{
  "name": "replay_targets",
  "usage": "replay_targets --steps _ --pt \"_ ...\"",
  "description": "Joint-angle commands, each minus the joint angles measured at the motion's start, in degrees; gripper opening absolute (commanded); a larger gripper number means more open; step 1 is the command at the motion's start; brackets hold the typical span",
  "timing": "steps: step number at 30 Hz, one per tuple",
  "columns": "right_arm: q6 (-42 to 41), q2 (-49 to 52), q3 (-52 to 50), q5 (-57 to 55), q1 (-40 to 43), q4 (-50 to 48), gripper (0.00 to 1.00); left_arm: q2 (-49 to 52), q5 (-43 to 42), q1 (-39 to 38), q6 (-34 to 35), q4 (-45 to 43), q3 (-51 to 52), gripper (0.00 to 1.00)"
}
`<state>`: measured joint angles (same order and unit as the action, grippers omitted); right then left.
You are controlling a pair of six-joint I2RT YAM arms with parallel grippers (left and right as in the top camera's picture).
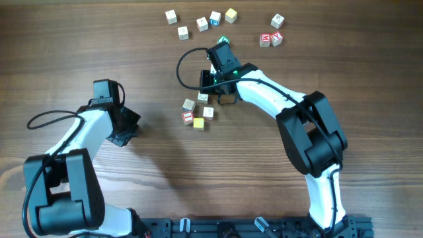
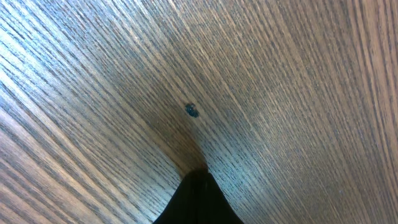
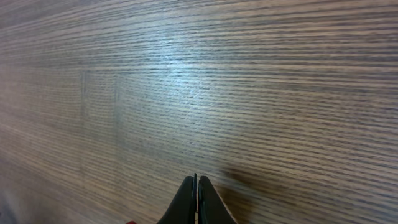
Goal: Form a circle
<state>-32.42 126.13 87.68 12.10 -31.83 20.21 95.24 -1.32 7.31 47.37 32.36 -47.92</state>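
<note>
Five tiny wooden cubes form a loose ring, the circle, at the table's middle: three pale ones, a red-faced one and a yellow one. My right gripper hangs just behind the ring, shut and holding nothing; its wrist view shows the closed fingertips over bare wood. Far to the left, my left gripper is shut and empty too, and its dark tip points down at the tabletop.
Several loose letter cubes lie along the far edge, among them a pale one, a yellow one and a red pair. A green-faced cube peeks out behind the right wrist. A black cable loops beside that wrist.
</note>
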Motion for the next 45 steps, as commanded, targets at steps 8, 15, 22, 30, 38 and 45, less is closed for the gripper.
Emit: replay_targets --steps 8,15,22,30,38,45 --pt "2.4 1.0 0.7 5.2 -0.2 1.6 0.05 1.8 3.4 0.7 -0.7 1.1 1.9 0.04" --pt "2.4 1.0 0.7 5.2 -0.2 3.0 0.05 1.8 3.4 0.7 -0.7 1.1 1.9 0.04" --pt "2.2 1.0 0.7 5.2 -0.2 3.1 0.05 1.8 3.4 0.7 -0.7 1.1 1.9 0.04" --pt "-1.1 1.0 0.7 4.1 -0.2 3.1 0.05 1.8 3.4 0.7 -0.7 1.1 1.9 0.04" --pt "-5.3 -1.3 0.7 -7.1 3.5 7.2 0.04 1.8 3.4 0.7 -0.7 1.1 1.9 0.04" --pt "-7.6 -1.3 0.7 -0.5 3.2 13.5 0.05 1.8 3.4 0.7 -0.7 1.1 1.9 0.04"
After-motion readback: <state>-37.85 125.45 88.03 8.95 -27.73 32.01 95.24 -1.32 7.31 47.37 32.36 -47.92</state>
